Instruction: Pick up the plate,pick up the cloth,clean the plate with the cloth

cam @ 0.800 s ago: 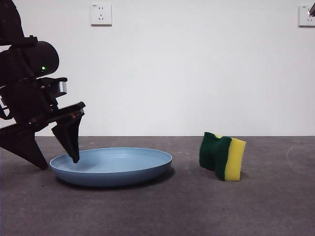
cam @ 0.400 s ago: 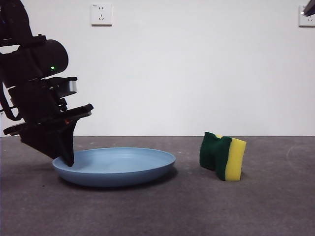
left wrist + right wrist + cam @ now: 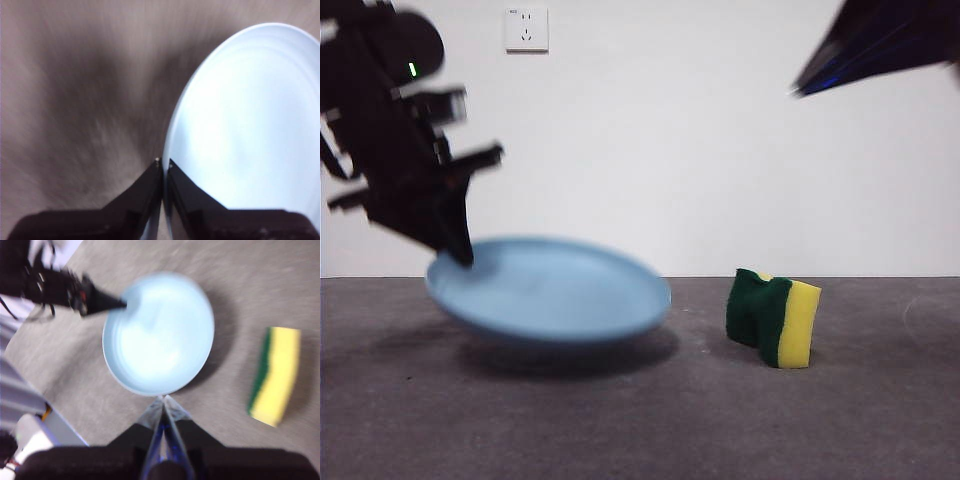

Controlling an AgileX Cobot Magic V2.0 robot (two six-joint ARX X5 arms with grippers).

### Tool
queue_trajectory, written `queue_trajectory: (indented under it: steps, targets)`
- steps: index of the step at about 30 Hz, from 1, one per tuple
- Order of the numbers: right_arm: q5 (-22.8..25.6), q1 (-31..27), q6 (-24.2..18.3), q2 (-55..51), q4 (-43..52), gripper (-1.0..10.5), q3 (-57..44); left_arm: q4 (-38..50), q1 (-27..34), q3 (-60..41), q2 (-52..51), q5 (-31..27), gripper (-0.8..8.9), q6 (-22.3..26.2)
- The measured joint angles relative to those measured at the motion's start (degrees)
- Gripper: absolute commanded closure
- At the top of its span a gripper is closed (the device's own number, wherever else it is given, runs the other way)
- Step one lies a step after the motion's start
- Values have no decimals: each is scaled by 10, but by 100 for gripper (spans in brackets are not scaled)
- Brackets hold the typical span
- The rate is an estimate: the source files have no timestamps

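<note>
Two grippers show in the front view, one at each side. At the left the left gripper (image 3: pixel 460 255) hangs from a big dark arm that comes down from the upper left corner, and its two black jaws are pinched together on the near-left rim of the plate (image 3: pixel 550 290). The left wrist view shows the same grip: the left gripper's jaws meet at their tips with the thin pale edge of the plate caught between them, the wide light-blue bowl of the plate spreading away on one side. The plate is clear of the table (image 3: pixel 640 420), tilted, with its gripped left edge higher than its right edge, and a soft dark shadow lies on the grey surface beneath it. The plate is blurred in the front view. On the white wall above it sits a wall socket (image 3: pixel 526 29). To the right of the plate, apart from it, the cloth (image 3: pixel 773 318) stands on its edge on the table, dark green scouring layer to the left and yellow foam to the right. It is a small sponge with wavy sides. At the upper right corner the right gripper (image 3: pixel 800 90) enters as a dark blurred wedge, high above the sponge and touching nothing. The right wrist view shows its jaws pressed together with nothing between them, above the plate and the sponge.
</note>
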Motion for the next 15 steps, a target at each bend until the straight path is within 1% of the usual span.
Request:
queue_trajectory:
  steps: [3,5,8,11,15]
  targets:
    - [15,30,-1,45,40,937,0,-7,0,0,-51,-2,822,1]
    - [47,45,-2,76,53,938,3,-17,0,0,-93,-9,822,1]
    - [89,53,-4,121,55,941,12,-38,2,0,-156,-40,822,2]
    - [115,55,-5,164,75,943,17,-54,3,0,-219,-61,822,5]
    - [119,56,-7,212,122,946,22,-69,4,0,-294,-78,822,6]
